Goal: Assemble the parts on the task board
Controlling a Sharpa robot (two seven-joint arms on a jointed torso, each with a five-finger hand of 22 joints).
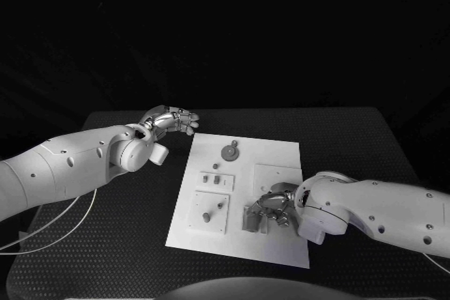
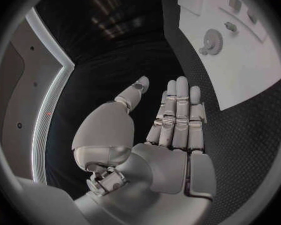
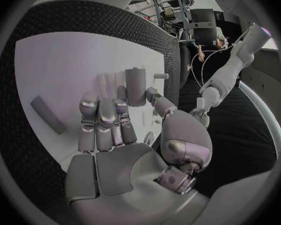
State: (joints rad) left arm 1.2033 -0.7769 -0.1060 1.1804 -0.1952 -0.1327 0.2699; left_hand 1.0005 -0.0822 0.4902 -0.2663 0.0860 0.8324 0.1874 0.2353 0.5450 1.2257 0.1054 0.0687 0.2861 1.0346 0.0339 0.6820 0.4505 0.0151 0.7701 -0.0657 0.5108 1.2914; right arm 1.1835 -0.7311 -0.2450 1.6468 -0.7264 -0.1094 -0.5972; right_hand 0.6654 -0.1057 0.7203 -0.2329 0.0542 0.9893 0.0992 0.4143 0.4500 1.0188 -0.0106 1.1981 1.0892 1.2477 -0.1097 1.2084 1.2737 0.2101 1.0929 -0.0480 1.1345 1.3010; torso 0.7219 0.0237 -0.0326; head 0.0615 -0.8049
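White board [image 1: 281, 245] lies in the middle of the black table [image 1: 356, 127], and nearest the bottom of the frame the right hand [image 1: 275, 209] is over its lower right part. In the right wrist view this hand [image 3: 115, 135] has its fingers [image 3: 102, 120] curled, with a small upright cylinder [image 3: 135, 86] standing just beyond the fingertips and the thumb beside it. Whether the hand grips the cylinder or merely touches it, I cannot tell. A flat dark bar [image 3: 48, 115] lies loose on the board to the left of the fingers in that view.

Left of the hand in the head view, a raised square plate [image 1: 210, 212] carries two short pegs [image 1: 206, 217]. Above it a smaller plate [image 1: 216, 179] holds a few little pieces. Higher still, near the board's top edge, a gear [image 1: 229, 151] sits with a smaller round piece [image 1: 214, 166] below it; the left wrist view shows the gear [image 2: 212, 40] lying flat against the board.

Farthest off, at the upper left of the board, the left hand [image 1: 173, 121] hangs over bare table with fingers loosely bent, holding nothing; in its own view the hand [image 2: 159, 135] has its fingers [image 2: 178, 112] straight and together, nothing in the palm.

My reading is that the job is partway: some pieces stand seated, while the bar and cylinder look unplaced.
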